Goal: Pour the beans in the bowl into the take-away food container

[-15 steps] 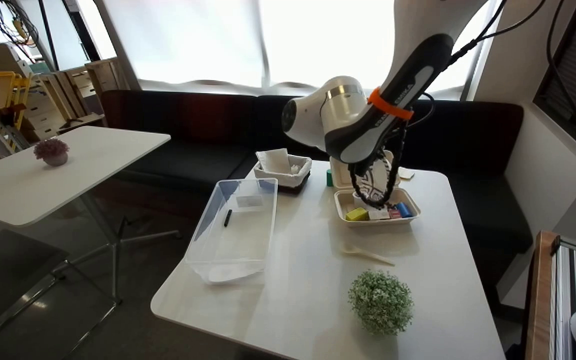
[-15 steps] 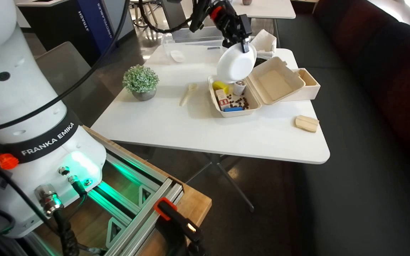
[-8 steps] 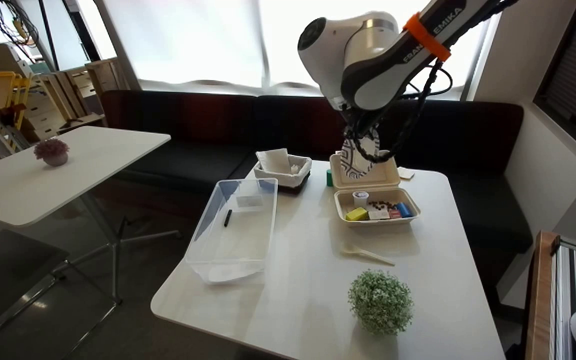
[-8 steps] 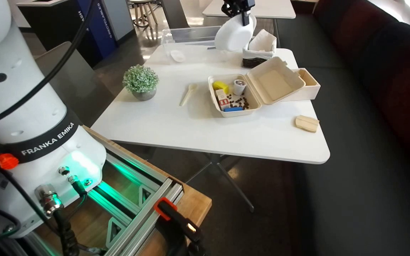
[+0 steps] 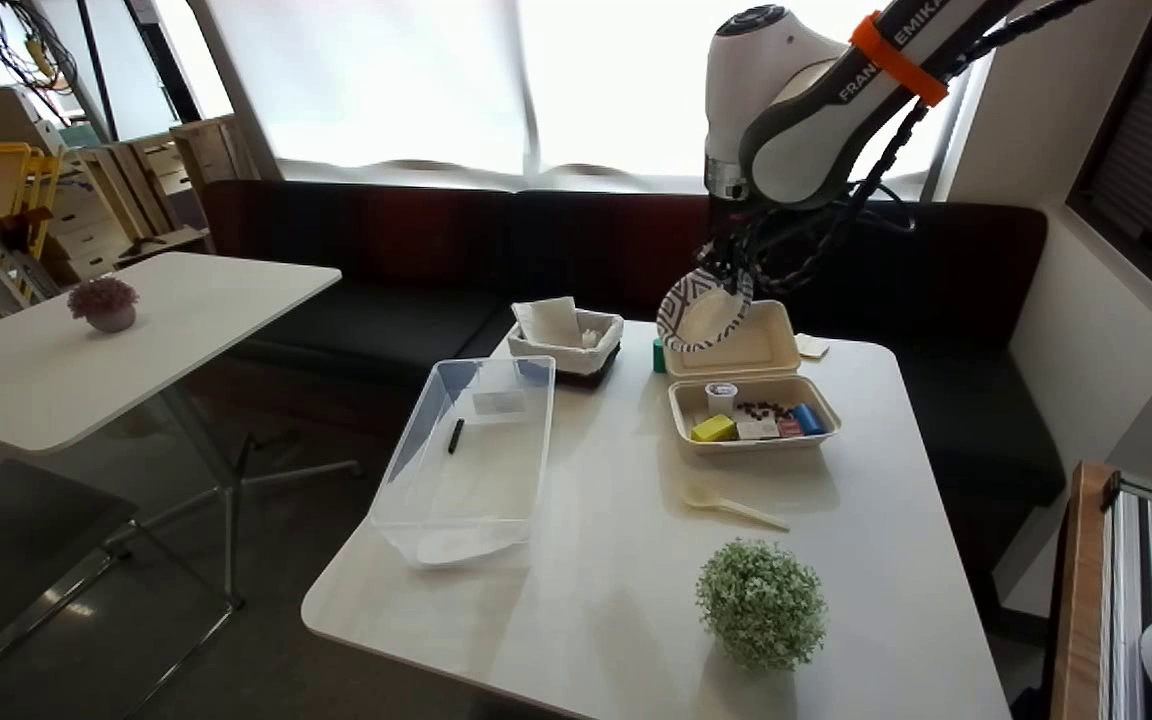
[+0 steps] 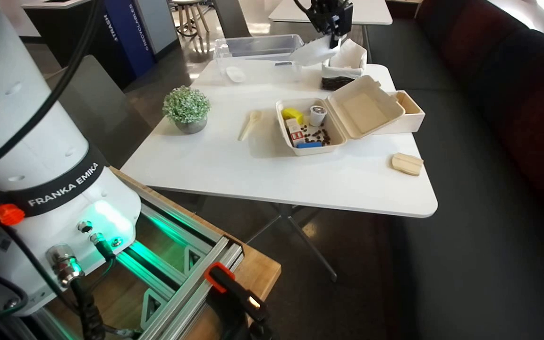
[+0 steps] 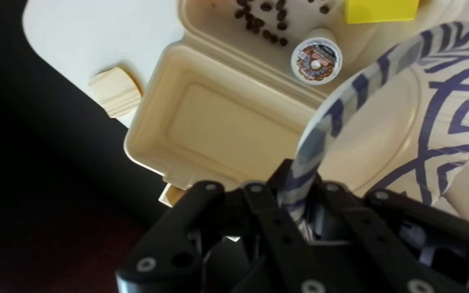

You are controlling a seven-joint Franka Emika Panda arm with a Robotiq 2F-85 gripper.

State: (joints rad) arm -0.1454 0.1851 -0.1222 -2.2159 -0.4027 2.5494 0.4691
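Arm [image 5: 816,140] bent; gripper [image 7: 298,183] points down, pinching tilted bowl [image 7: 393,118].

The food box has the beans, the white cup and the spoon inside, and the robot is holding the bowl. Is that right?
Nearly, but the spoon isn't inside: it lies on the table beside the food box, as both exterior views show. The beans and white cup are inside, and the jaws hold the bowl.
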